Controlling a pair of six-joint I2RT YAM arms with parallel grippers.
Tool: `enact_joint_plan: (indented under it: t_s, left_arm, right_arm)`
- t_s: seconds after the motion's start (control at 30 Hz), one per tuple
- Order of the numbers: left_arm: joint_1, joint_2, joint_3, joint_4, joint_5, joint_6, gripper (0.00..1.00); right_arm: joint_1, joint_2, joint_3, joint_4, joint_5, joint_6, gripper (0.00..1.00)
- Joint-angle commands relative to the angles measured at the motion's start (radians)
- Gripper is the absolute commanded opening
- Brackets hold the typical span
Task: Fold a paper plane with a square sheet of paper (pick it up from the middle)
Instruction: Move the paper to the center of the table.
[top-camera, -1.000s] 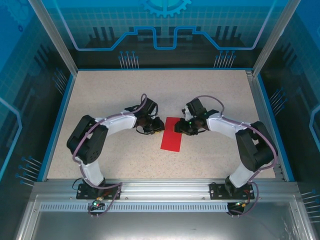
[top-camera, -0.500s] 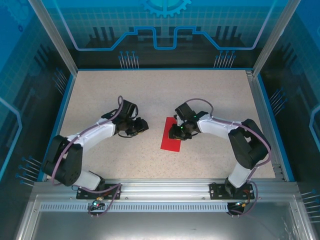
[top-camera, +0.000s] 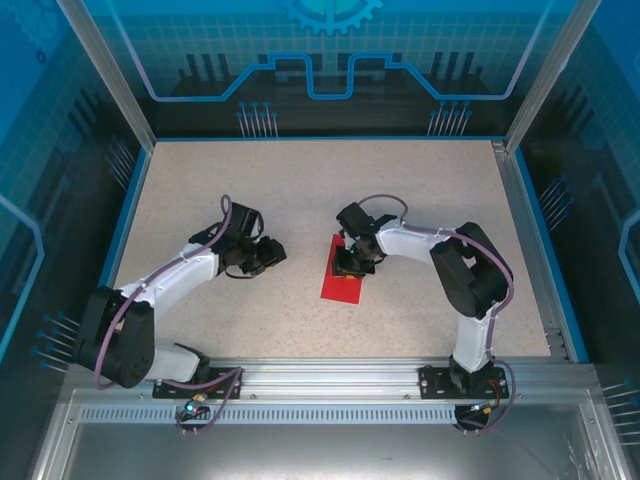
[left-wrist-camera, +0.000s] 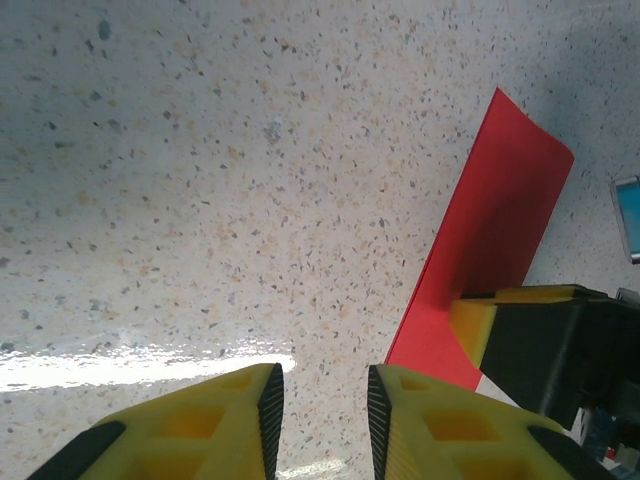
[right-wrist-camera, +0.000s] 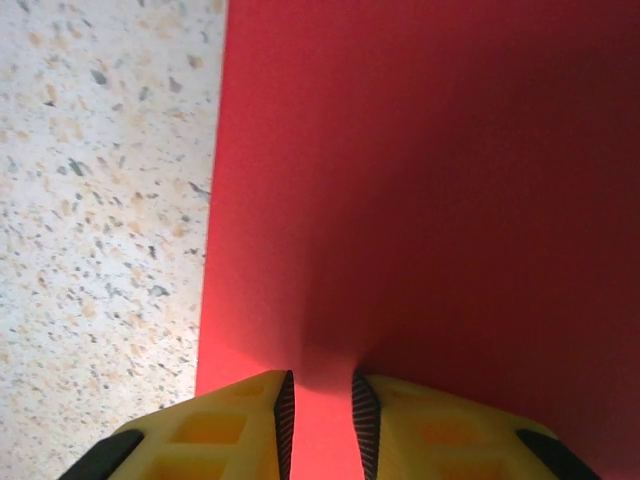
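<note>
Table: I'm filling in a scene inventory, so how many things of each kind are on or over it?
Red paper: 1
Grippers: 2 (left gripper, right gripper)
Total: 3

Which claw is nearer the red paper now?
Right. The right claw is down on the red paper; the left claw is over bare table to its left, apart.
</note>
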Motion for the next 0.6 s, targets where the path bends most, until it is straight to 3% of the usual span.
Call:
enact_joint_plan:
  t_s: [0.0, 0.4, 0.57]
  left_arm:
    - [0.027, 0.002, -0.019, 0.002, -0.007, 0.023, 0.31]
    - [0.079, 0.036, -0.024, 0.015, 0.054, 0.043, 0.34]
    - [0.110, 0.092, -0.029, 0.063, 0.182, 0.035, 0.37]
  right_arm:
    - [0.027, 0.064, 0.051, -0.002, -0.008, -0.005, 0.27]
    - [0.089, 0.246, 0.320, -0.036, -0.071, -0.048, 0.26]
    - [0.082, 0.156, 0.279, 0.034, -0.102, -0.020, 0.26]
